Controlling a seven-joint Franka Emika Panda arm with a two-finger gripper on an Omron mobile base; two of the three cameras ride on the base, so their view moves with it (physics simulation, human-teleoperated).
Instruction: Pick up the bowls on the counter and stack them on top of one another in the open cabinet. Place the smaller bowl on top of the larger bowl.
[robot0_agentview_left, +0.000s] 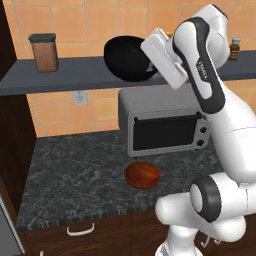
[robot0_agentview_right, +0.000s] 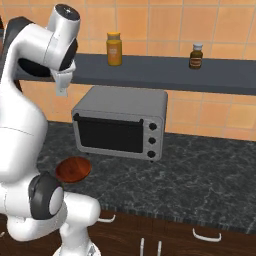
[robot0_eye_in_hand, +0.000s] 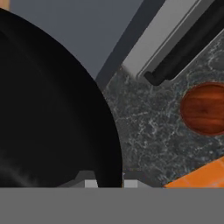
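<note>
The larger bowl (robot0_agentview_left: 124, 56), wide and glossy black, hangs tilted at the front edge of the slate-grey shelf of the open cabinet (robot0_agentview_left: 70, 75), above the toaster oven. My gripper (robot0_agentview_left: 149, 66) is shut on its right rim. In the hand view the black bowl (robot0_eye_in_hand: 48, 109) covers the left half, with its rim pinched between my gripper's (robot0_eye_in_hand: 109, 183) two tips. The smaller bowl (robot0_agentview_left: 142, 175), shallow and reddish-brown, sits upright on the dark marbled counter (robot0_agentview_left: 75, 175) in front of the oven. It appears in the right base view too (robot0_agentview_right: 73, 169), and in the hand view (robot0_eye_in_hand: 204, 108).
A grey toaster oven (robot0_agentview_left: 162, 125) stands on the counter under the shelf. A brown-filled jar (robot0_agentview_left: 44, 52) stands on the shelf at the left; a yellow bottle (robot0_agentview_right: 114, 48) and a small dark bottle (robot0_agentview_right: 196, 56) stand further right. A wall outlet (robot0_agentview_left: 79, 97) sits below the shelf.
</note>
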